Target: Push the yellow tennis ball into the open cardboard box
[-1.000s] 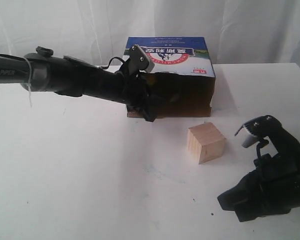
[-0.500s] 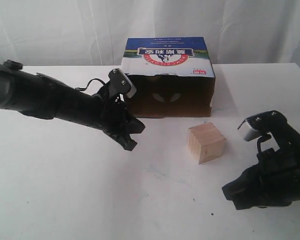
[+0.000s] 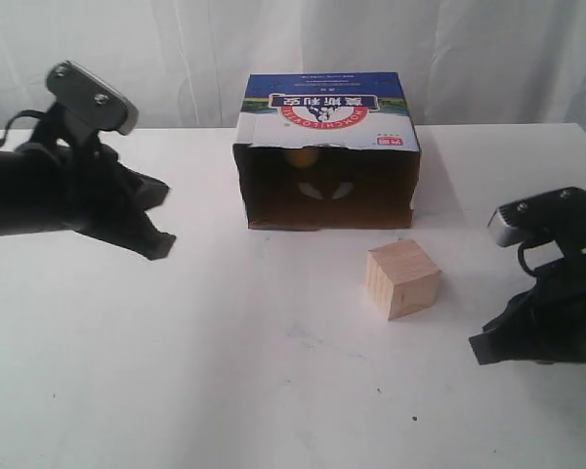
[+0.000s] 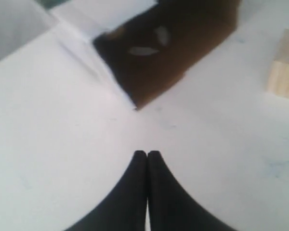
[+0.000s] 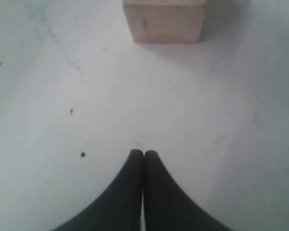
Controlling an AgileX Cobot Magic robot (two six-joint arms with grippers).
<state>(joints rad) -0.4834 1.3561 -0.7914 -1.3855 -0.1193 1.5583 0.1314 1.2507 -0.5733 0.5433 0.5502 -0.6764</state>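
The open cardboard box (image 3: 327, 106) lies at the back centre of the table, its dark mouth facing the exterior view. A dim yellow spot deep inside, near the upper left of the opening, is the yellow tennis ball (image 3: 298, 156), which also shows faintly in the left wrist view (image 4: 116, 32). My left gripper (image 3: 160, 248) is shut and empty, well left of the box, and its tips (image 4: 147, 154) point toward the box (image 4: 192, 62). My right gripper (image 3: 481, 349) is shut and empty at the right front, with its tips (image 5: 143, 153) over bare table.
A pale wooden cube (image 3: 402, 280) stands on the white table (image 3: 273, 371) in front of the box's right corner, between the box and my right gripper. It also shows in both wrist views (image 4: 285, 72) (image 5: 164, 19). White curtain hangs behind.
My left arm has drawn back from the box mouth to the far left. The box opening is now uncovered with the ball inside. The right arm has shifted slightly to the right.
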